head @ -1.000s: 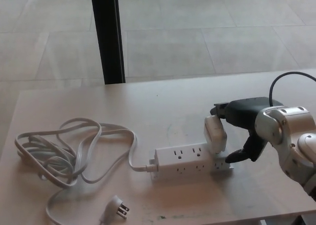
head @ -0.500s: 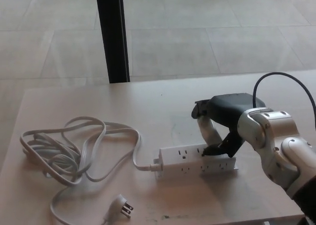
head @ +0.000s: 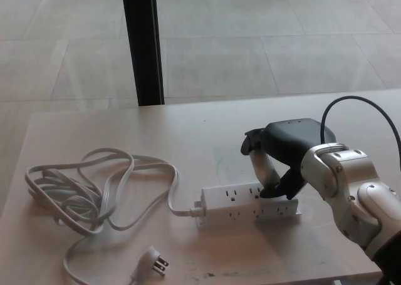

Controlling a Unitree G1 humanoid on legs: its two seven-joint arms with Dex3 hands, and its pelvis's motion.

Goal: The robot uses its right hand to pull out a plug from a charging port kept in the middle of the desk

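A white power strip (head: 241, 205) lies in the middle of the desk (head: 188, 134). A white plug block (head: 265, 170) stands in its right end. My right hand (head: 285, 153) comes in from the right and is wrapped over that plug, fingers closed on it from above and its right side. The strip's white cord (head: 94, 194) lies coiled to the left. Its own pronged plug (head: 153, 262) rests loose near the desk's front edge. My left hand does not show.
A black post (head: 142, 44) stands behind the desk's far edge, with tiled floor (head: 263, 41) beyond. A black cable (head: 357, 106) arcs over my right forearm. The desk's front edge runs well below the strip.
My right hand moved left from beside the plug and closed over it. The camera view also shifted slightly.
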